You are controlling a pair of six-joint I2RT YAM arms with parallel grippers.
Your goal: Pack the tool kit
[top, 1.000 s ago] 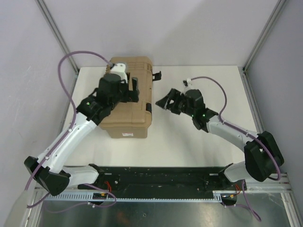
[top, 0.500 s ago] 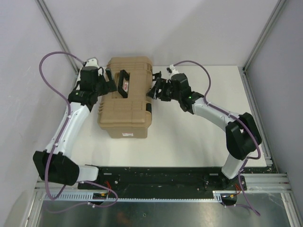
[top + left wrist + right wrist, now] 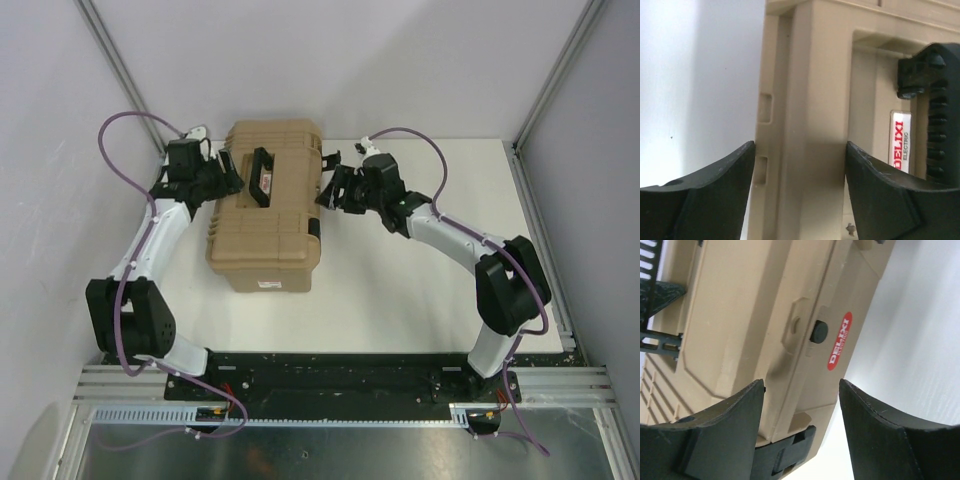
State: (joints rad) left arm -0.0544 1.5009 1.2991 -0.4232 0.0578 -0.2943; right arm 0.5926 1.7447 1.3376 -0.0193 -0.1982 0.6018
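The tool kit, a large tan ribbed case, lies shut on the white table with its black handle facing up. My left gripper is at its far left edge. In the left wrist view the jaws straddle a tan ridge of the case, and both fingertips sit against it with no gap showing. My right gripper is at the case's far right side. There it stands open around the tan edge, above a black latch, with room beside the right finger.
The white table stretches right of and in front of the case. Grey walls and metal frame posts close in the back and sides. Purple cables loop above both arms. A red oval label marks the case's side.
The left arm swung from over the case to its left edge and its jaws narrowed onto the ridge. The right arm moved left to the case's right side, its jaws narrowing slightly.
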